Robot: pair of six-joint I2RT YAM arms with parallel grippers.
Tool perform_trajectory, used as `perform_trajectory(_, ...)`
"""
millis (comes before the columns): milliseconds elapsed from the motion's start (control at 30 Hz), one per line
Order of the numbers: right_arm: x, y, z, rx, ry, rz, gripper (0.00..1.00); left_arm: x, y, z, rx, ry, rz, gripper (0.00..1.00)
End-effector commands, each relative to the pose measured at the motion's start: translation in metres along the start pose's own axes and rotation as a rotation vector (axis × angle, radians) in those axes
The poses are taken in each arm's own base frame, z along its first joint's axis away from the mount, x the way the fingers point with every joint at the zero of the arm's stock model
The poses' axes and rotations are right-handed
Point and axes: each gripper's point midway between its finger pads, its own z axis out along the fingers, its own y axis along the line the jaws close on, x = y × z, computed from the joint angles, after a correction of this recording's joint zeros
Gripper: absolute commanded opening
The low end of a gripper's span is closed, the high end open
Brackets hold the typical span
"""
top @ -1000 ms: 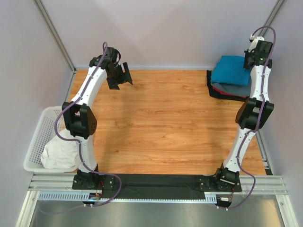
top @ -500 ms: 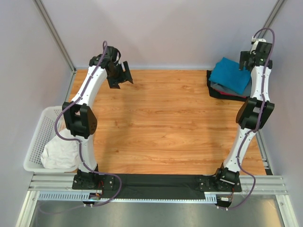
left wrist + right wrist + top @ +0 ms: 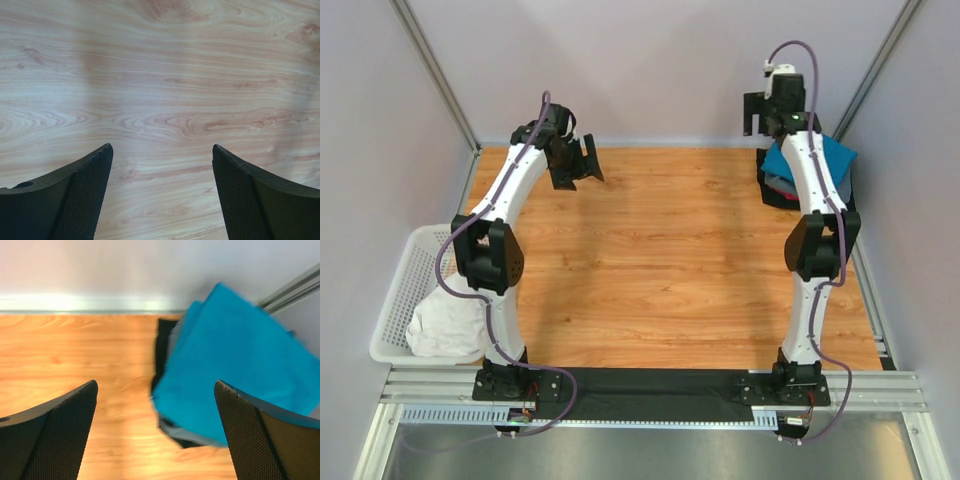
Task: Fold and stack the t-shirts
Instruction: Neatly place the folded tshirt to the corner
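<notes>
Two arms stand at the near edge of the wooden table [image 3: 670, 260], and each carries one two-fingered claw. The left gripper [image 3: 576, 160] hangs over the far left part of the table with its jaws spread wide. Its wrist view shows the left gripper [image 3: 161, 147] with two dark fingers [image 3: 80, 200], nothing between them and only bare wood grain below. The right gripper [image 3: 761, 112] is raised at the far right, just beside the pile of t-shirts and apart from it. From its own camera the right gripper [image 3: 156, 384] also has its jaws wide apart, holding nothing. There is one pile in the far right corner of the table. The teal-blue t-shirt [image 3: 779, 160] lies folded on top. In the right wrist view the teal-blue t-shirt [image 3: 240, 375] covers a thin grey t-shirt [image 3: 171, 428], and a dark t-shirt [image 3: 162, 347] shows at the left edge. The overhead view adds what looks like a narrow red edge, so four colours can be counted there, though the right arm hides part of the pile. One white mesh basket [image 3: 395, 295] sits off the table's left side. It holds one crumpled white t-shirt [image 3: 442, 330], unfolded, at its near end.
</notes>
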Motion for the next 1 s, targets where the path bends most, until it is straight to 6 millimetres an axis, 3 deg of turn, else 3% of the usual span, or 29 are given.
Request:
perform_trajectory(0, 0.022, -0.003, 0.001, 0.172, 0.068, 0.112, 1.00, -0.025, -0.018, -0.032, 0.080, -0.123, 0.075, 0.87)
perform_trajectory(133, 0.028, -0.031, -0.021, 0.167, 0.100, 0.408, 0.97, -0.026, -0.018, -0.038, 0.088, -0.155, 0.102, 0.87)
perform_trajectory(167, 0.021, -0.050, -0.037, 0.197, 0.078, 0.543, 0.96, -0.027, -0.020, -0.044, 0.098, -0.170, 0.108, 0.87)
perform_trajectory(200, 0.038, -0.055, -0.039, 0.216, 0.117, 0.583, 0.96, -0.023, -0.018, -0.040, 0.102, -0.168, 0.110, 0.87)
perform_trajectory(300, 0.046, -0.092, -0.070, 0.353, 0.077, 0.699, 0.97, -0.018, -0.022, -0.041, 0.139, -0.172, 0.120, 0.87)
perform_trajectory(333, 0.076, -0.094, -0.069, 0.387, 0.127, 0.707, 0.97, -0.016, -0.023, -0.040, 0.151, -0.165, 0.121, 0.87)
perform_trajectory(367, 0.064, -0.109, -0.080, 0.396, 0.050, 0.753, 0.96, -0.016, -0.024, -0.040, 0.160, -0.165, 0.121, 0.87)
perform_trajectory(400, 0.094, -0.106, -0.074, 0.397, 0.093, 0.801, 0.96, -0.014, -0.024, -0.037, 0.166, -0.161, 0.122, 0.87)
perform_trajectory(467, 0.101, -0.118, -0.073, 0.382, 0.020, 0.924, 0.90, -0.010, -0.029, -0.034, 0.196, -0.142, 0.120, 0.87)
perform_trajectory(500, 0.091, -0.127, -0.074, 0.385, -0.030, 0.964, 0.90, -0.010, -0.028, -0.033, 0.194, -0.139, 0.112, 0.87)
perform_trajectory(567, 0.104, -0.134, -0.064, 0.361, -0.043, 1.015, 0.86, -0.009, -0.031, -0.035, 0.208, -0.142, 0.107, 0.87)
perform_trajectory(967, 0.150, -0.143, -0.017, 0.405, 0.015, 1.080, 0.85, -0.015, -0.027, -0.048, 0.173, -0.184, 0.087, 0.87)
